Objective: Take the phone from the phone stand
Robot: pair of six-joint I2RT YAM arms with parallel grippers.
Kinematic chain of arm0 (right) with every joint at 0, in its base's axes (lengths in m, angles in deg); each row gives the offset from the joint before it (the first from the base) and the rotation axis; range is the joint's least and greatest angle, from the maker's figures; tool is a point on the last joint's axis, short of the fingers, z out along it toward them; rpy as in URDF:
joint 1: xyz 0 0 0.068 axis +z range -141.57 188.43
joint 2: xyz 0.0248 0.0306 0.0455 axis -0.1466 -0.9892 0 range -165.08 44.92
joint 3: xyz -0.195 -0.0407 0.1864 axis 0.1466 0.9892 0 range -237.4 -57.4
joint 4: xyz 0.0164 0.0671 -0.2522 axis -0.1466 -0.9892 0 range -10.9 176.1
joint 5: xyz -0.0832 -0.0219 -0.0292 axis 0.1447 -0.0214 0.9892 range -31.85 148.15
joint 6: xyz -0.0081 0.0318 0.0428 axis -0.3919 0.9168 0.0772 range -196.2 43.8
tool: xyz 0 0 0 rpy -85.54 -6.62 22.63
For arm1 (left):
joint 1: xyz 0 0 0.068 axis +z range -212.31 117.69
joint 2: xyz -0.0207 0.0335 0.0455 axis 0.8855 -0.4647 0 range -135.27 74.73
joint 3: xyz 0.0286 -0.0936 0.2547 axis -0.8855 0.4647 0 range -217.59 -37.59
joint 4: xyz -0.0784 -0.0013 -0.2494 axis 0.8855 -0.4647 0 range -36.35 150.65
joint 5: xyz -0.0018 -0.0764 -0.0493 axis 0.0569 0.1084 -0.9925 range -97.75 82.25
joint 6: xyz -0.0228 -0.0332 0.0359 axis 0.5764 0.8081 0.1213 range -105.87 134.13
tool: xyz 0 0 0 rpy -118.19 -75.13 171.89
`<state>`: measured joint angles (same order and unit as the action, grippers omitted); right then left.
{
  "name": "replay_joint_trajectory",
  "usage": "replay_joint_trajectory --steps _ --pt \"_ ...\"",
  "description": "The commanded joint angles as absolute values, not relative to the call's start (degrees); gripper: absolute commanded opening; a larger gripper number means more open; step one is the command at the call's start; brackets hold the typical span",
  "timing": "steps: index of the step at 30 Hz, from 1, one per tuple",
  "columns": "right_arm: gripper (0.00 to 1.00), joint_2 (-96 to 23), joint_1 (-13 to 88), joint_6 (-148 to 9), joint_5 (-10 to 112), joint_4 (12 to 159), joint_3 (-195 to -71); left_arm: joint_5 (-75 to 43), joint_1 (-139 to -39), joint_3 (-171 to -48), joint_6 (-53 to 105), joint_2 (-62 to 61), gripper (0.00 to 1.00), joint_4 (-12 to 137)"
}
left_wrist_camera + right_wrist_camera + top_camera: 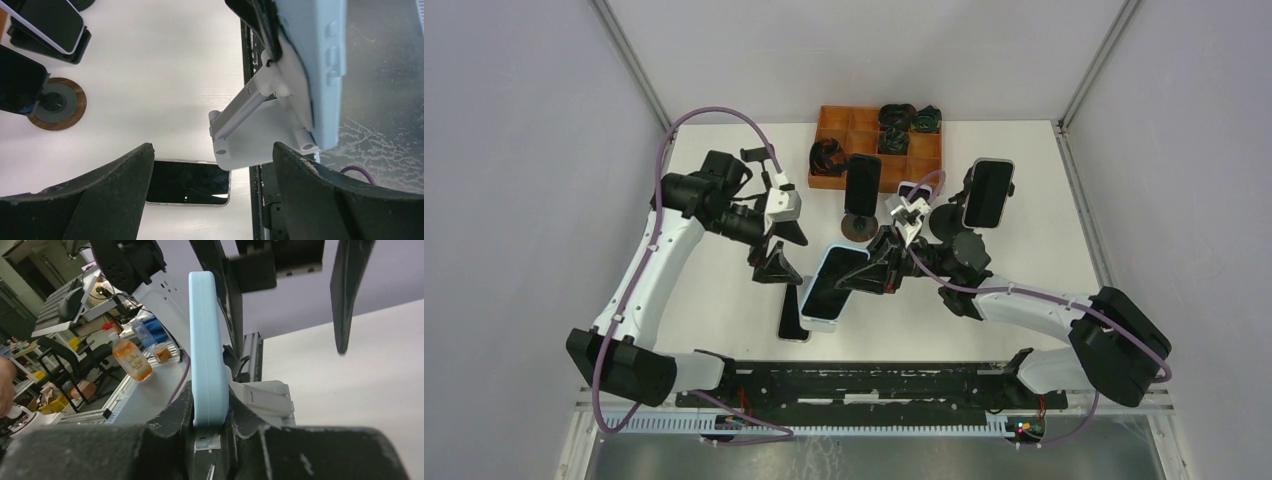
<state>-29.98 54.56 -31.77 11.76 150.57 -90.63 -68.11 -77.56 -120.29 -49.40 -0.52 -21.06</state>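
A phone in a light-blue case (832,283) leans tilted near the table's middle. My right gripper (869,272) is shut on its right edge; in the right wrist view the case (207,345) sits squeezed between the two black fingers (175,415). The white phone stand (250,135) is under the phone (310,65), whose lower edge lies at the stand's lip. My left gripper (212,150) is open, its fingers either side of the stand's base without touching it. From above, that gripper (774,265) hangs just left of the phone.
A dark phone (793,318) lies flat beside the stand. Two more phones stand behind: one (862,185) on a round wooden base (859,228), another (988,193) to the right. An orange tray (834,125) of cables is at the back. A black rail (874,380) runs along the near edge.
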Motion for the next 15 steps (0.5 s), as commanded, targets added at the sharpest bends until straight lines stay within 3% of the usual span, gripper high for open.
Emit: replay_joint_trajectory --steps 1,11,15 --pt "0.0 -32.2 55.7 -28.0 11.4 162.9 -98.4 -70.0 -78.3 -116.7 -51.1 2.2 0.92 -17.3" --pt "0.0 -37.8 58.4 -26.7 13.9 164.5 -104.9 -69.6 -79.1 -112.9 -49.3 4.3 0.87 -13.4" --pt "0.0 -38.2 59.4 -28.4 14.8 161.6 -105.6 -69.9 -79.1 -113.1 -49.1 4.0 0.75 -12.8"
